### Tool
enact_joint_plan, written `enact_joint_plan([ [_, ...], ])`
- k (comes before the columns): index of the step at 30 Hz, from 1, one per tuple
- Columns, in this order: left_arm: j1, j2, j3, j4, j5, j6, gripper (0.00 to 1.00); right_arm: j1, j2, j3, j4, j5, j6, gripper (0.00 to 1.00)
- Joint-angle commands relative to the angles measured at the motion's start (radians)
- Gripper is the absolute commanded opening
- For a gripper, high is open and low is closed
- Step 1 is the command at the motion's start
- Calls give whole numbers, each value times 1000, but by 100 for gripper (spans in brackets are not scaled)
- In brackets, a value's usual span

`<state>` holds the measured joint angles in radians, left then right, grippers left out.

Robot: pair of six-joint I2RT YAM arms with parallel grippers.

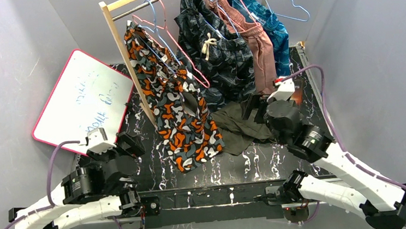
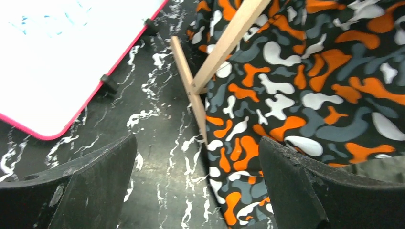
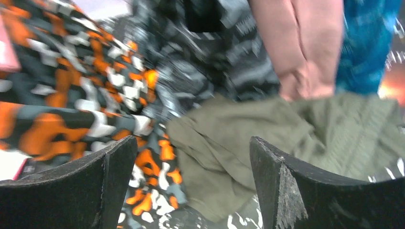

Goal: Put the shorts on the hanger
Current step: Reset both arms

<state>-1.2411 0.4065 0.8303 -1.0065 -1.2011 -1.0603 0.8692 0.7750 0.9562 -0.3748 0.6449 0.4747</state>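
Your top view looks down from behind the arm bases over the whole counter. Your left wrist view sits low, close to the camouflage shorts. Your blurred right wrist view catches the same shorts at its left.

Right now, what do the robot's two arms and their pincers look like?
The left arm and right arm share white tubular links and chunky black joints. A thin purple cable loops along each. The pincer fingers are broad matt-black wedges with scuffed edges.
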Motion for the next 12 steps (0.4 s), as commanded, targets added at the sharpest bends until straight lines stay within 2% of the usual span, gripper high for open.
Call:
enact_joint_plan([
  [1,-4,125,83,-319,-87,-340,98,-25,-6,-87,-116,137,207,96],
  [7,-4,185,85,-359,-89,-407,98,-26,-69,-122,-117,243,281,98],
  [12,-4,166,68,-193,-69,-175,98,-26,-47,-118,-161,325,404,98],
])
